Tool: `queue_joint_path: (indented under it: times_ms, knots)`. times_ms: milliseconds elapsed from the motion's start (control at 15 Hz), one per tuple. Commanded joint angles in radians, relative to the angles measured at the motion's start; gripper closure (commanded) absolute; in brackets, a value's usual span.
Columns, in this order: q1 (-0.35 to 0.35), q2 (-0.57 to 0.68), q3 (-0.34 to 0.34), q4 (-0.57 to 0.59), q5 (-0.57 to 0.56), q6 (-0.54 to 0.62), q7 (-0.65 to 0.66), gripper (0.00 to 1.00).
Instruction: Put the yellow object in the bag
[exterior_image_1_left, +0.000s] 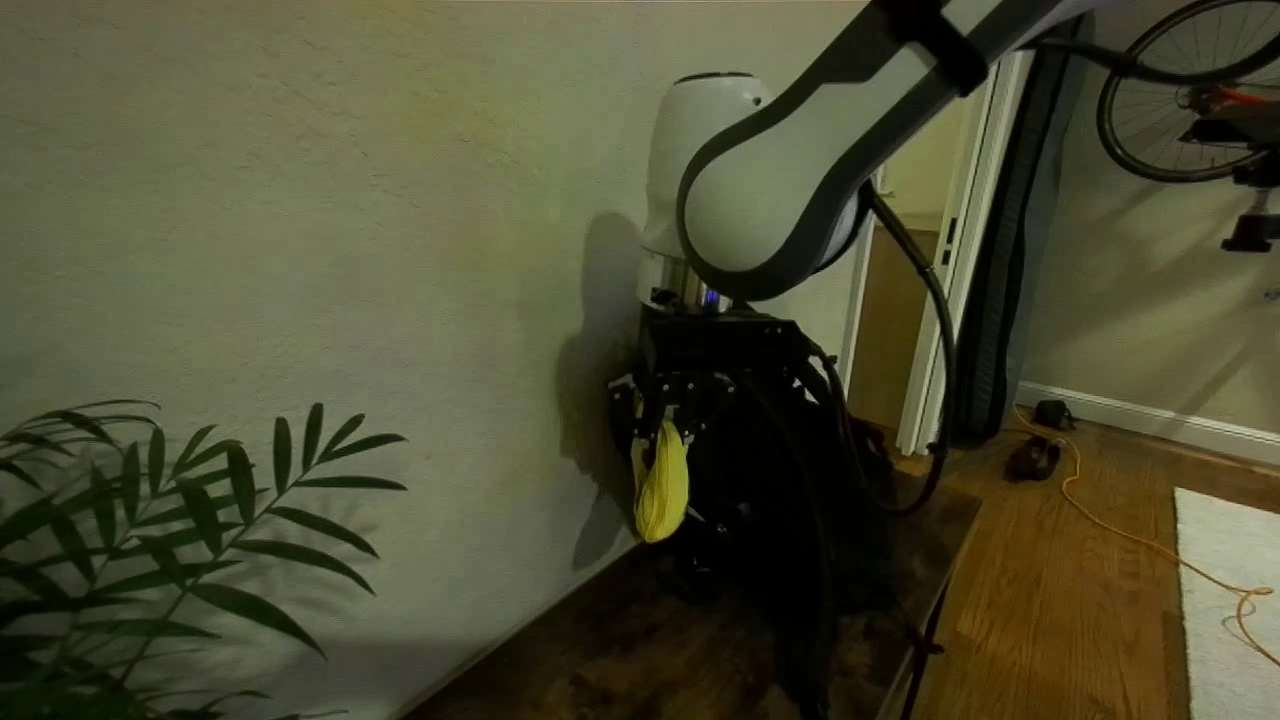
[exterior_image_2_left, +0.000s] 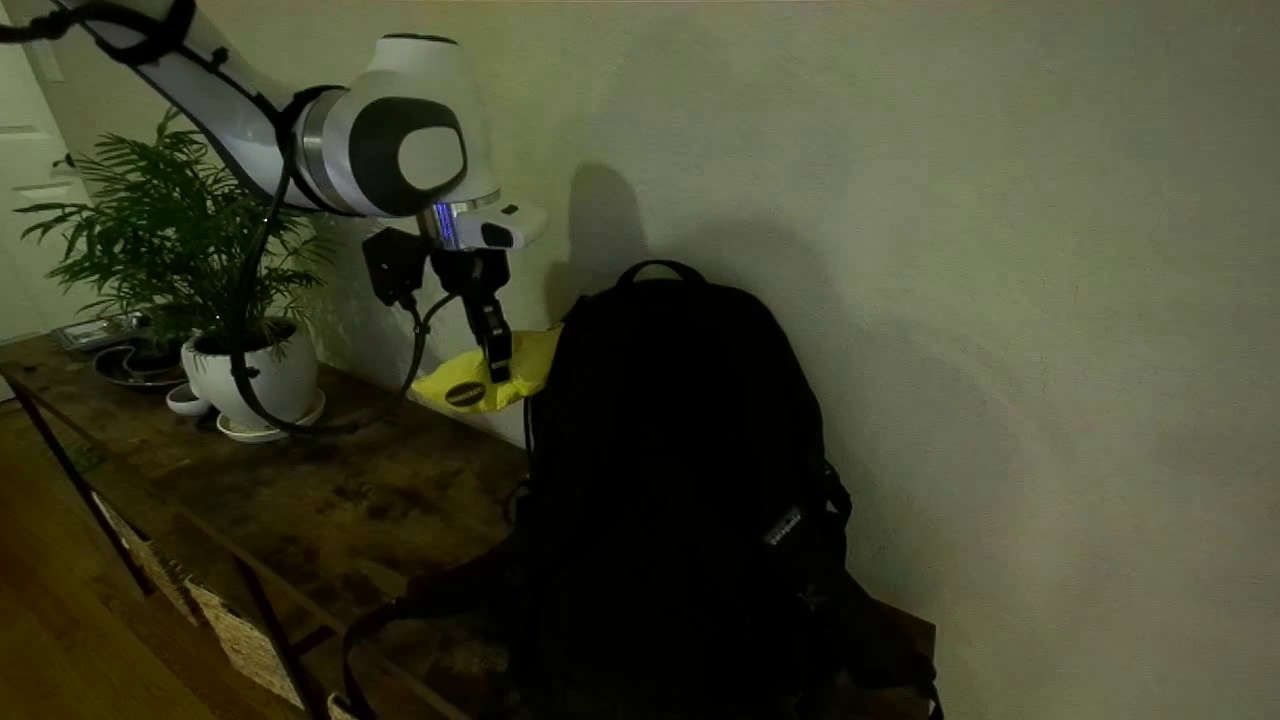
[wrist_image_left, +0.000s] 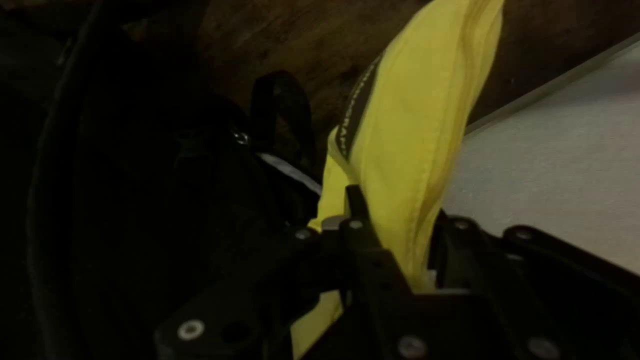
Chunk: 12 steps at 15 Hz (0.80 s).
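Pinching the yellow object across its middle, the fingers of the gripper stand apart only by its thickness. It hangs above the table, beside the bag, whose edge overlaps one end in an exterior view; whether they touch, I cannot tell. The bag stands upright; farther along the table, by the wall, sits a plant.

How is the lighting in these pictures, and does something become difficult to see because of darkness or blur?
Both exterior views: dim light, soft shadows on the wall; in an exterior view, the black backpack shows little surface detail; wrist view: dark and slightly blurred, the yellow object bright, the lettering on its label hard to read.
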Motion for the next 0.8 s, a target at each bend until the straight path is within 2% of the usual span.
queue_joint_path:
  times_ms: [0, 733]
  knots:
    - [-0.022, 0.016, 0.036, 0.016, 0.046, 0.03, -0.035, 0.94]
    - [-0.03, 0.071, -0.042, 0.098, 0.013, 0.015, -0.033, 0.94]
